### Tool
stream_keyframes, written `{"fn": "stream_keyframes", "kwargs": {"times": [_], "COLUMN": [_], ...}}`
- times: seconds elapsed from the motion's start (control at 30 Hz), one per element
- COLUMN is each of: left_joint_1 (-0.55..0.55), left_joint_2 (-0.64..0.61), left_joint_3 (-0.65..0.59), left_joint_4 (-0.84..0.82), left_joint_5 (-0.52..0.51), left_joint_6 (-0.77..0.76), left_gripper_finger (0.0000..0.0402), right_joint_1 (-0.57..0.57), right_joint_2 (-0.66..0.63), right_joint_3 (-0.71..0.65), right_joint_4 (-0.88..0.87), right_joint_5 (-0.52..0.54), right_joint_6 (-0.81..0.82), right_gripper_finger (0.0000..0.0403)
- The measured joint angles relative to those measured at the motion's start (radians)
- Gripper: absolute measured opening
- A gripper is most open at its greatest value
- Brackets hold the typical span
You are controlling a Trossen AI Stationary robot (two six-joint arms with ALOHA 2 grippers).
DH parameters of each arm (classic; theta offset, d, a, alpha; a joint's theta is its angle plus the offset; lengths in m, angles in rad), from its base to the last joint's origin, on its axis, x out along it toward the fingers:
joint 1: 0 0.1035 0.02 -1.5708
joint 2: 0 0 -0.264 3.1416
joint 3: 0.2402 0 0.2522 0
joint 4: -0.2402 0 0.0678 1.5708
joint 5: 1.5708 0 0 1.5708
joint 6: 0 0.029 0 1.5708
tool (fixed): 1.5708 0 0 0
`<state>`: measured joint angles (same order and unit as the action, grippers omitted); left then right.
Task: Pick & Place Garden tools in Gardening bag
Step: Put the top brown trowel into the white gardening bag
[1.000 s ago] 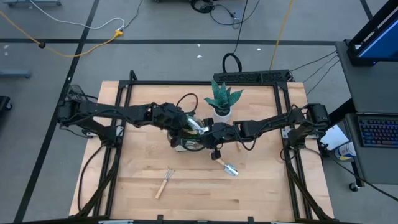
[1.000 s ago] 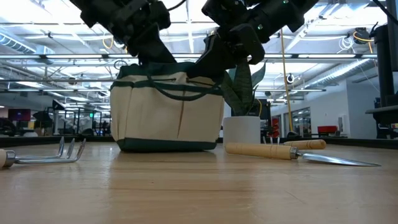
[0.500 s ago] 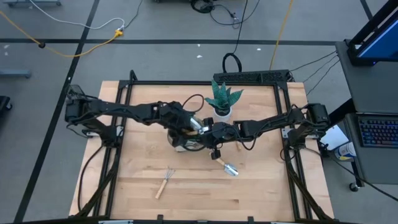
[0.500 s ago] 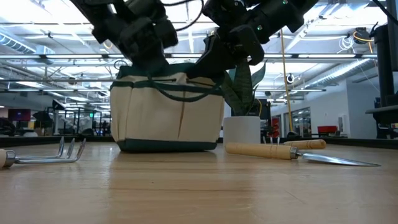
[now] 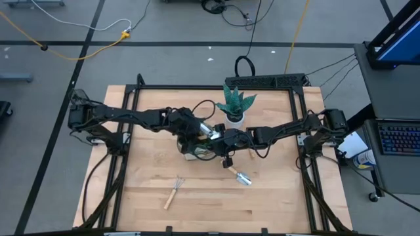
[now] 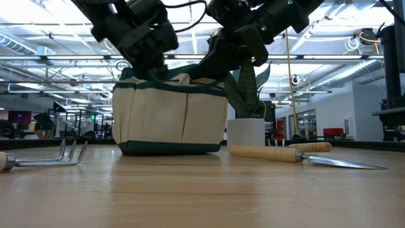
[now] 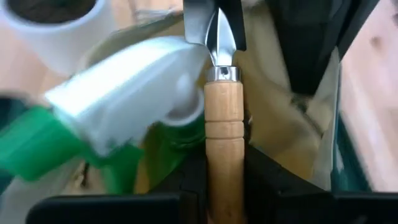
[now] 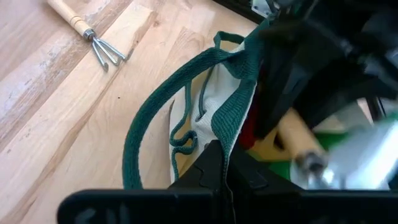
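Observation:
The tan gardening bag with green trim (image 5: 197,149) (image 6: 171,117) stands on its base at the table's middle. A green spray bottle with a white head (image 7: 118,106) lies inside it. My left gripper (image 5: 192,129) (image 7: 225,165) is above the bag's mouth, shut on a wooden-handled trowel (image 7: 222,93). My right gripper (image 5: 218,141) (image 8: 224,165) is at the bag's right side, shut on its rim. A hand rake (image 5: 174,192) (image 6: 44,158) and a second trowel (image 5: 239,176) (image 6: 304,155) lie flat on the table. My left gripper pinches the trowel's wooden handle (image 7: 224,143) between its two fingers (image 7: 267,183). It comes from above and the table's left. The handle runs along the fingers and the metal blade (image 7: 214,25) points away into the bag's mouth. The trowel is clear of the table. My right gripper pinches the bag's green-trimmed rim (image 8: 233,115) between its two fingers, coming from the table's right and slanting down. The bag stands on the table. Its loop handle (image 8: 143,130) hangs slack outside the rim.
A teal spiky plant in a white pot (image 5: 233,108) (image 6: 245,133) stands just behind the bag. Another wooden handle (image 5: 251,154) lies under the right arm. Bare wood shows along the table's near part.
My left gripper has carried the trowel a little way down over the bag's mouth. The green loop handle that drooped over the bag's near side has gone up out of sight there. My right gripper has kept its hold.

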<state>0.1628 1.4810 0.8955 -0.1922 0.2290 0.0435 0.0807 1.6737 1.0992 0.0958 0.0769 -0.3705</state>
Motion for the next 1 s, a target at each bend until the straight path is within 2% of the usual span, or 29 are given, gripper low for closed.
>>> {"fn": "stream_keyframes", "kwargs": {"times": [0.2,0.43,0.5,0.73,0.9,1.0], "left_joint_1": [-0.039,-0.097,-0.108,-0.124,-0.144,-0.151], "left_joint_2": [-0.093,-0.111,-0.11,-0.124,-0.128,-0.127], "left_joint_3": [0.0,-0.001,0.009,0.151,0.298,0.349], "left_joint_4": [-0.108,-0.138,-0.144,-0.289,-0.512,-0.651], "left_joint_5": [-0.137,-0.159,-0.197,-0.278,-0.383,-0.377], "left_joint_6": [-0.002,0.02,0.038,0.089,0.049,0.005], "left_gripper_finger": [0.007,0.0073,0.0073,0.0075,0.0075,0.0075], "right_joint_1": [0.0,-0.001,-0.001,-0.002,-0.002,0.001], "right_joint_2": [0.0,0.0,0.0,-0.005,0.0,0.0], "right_joint_3": [0.0,0.0,0.0,-0.001,-0.001,-0.001], "right_joint_4": [-0.003,0.001,0.002,-0.002,0.004,0.006], "right_joint_5": [0.0,0.0,0.0,0.021,0.022,0.017], "right_joint_6": [0.0,-0.007,-0.008,-0.004,-0.009,-0.015], "right_gripper_finger": [0.0,0.0,0.0,0.0,0.0,0.0]}}
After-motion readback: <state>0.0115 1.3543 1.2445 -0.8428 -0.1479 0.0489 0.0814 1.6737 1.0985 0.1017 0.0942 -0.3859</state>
